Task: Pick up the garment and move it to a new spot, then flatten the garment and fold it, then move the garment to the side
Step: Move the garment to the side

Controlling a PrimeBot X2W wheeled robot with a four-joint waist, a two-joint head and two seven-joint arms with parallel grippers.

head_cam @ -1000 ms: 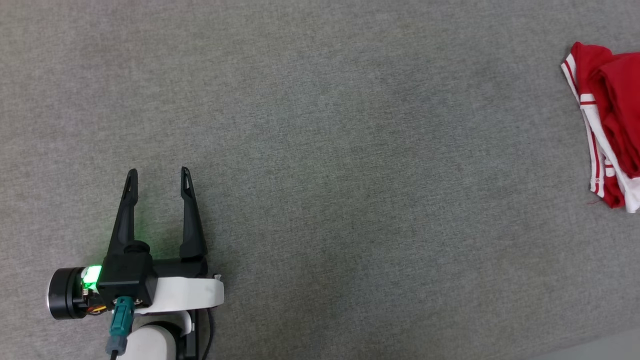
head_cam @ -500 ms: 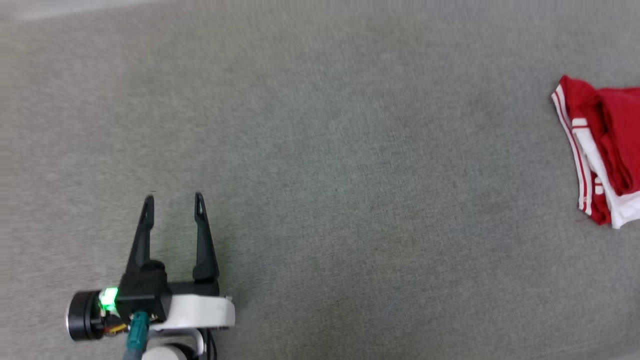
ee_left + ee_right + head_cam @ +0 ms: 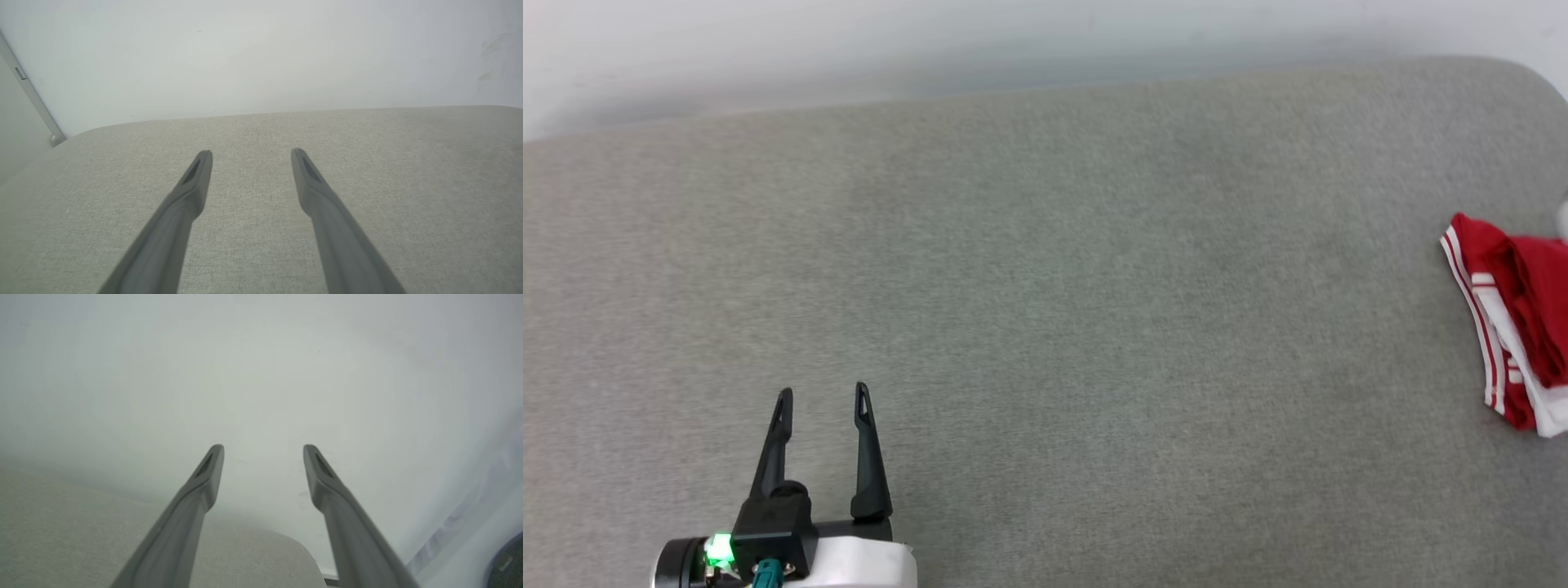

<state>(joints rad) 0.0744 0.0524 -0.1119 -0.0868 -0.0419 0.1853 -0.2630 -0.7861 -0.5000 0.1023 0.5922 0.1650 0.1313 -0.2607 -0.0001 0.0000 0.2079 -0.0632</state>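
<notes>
The garment [image 3: 1538,304] lies folded at the grey cushion's [image 3: 1045,286] right edge, soft and limp, so I'd pinch its striped trim; my left gripper [image 3: 823,390] and right gripper [image 3: 262,448] both gape wide, empty.

Grey fabric surf. [image 3: 1094,286], wht wall [image 3: 931,41]

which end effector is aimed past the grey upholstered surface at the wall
The right end effector: it points at the white wall beyond the rounded corner of the grey upholstered surface; the left end effector points across that surface.
</notes>
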